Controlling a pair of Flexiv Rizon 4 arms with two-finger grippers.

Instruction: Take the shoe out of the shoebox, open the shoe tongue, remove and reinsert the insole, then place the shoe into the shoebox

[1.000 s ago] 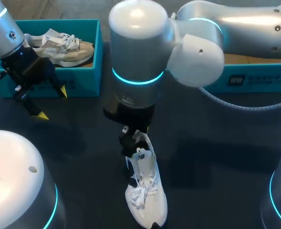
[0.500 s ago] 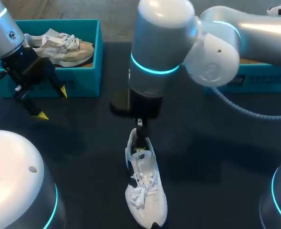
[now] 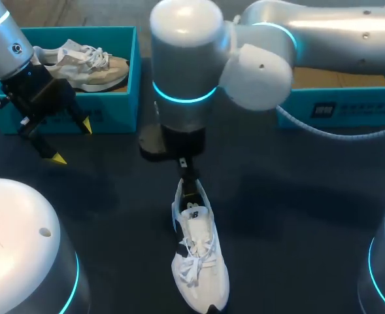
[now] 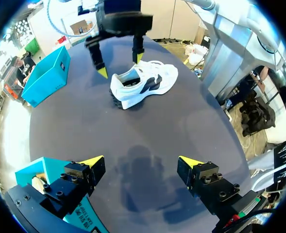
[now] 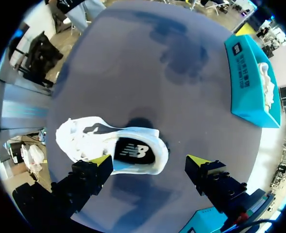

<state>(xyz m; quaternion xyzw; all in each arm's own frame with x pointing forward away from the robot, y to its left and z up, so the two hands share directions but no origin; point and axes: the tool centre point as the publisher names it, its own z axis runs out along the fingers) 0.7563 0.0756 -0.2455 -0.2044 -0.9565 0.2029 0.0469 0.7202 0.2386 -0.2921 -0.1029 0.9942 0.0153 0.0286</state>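
A white shoe lies on the dark table, heel toward the far side, with its dark insole inside. My right gripper hangs just over the heel, open. In its own wrist view that gripper straddles the heel end of the shoe, one finger over the shoe's side. My left gripper stands open and empty in front of the left teal shoebox. From there it looks across at the shoe and the right gripper.
The left shoebox holds a beige shoe. A second teal box stands at the back right under my right arm. Dark table stretches between the white shoe and both boxes.
My right arm swung to the right and back again, and its gripper now sits slightly lower over the heel. The shoe and my left arm have not moved.
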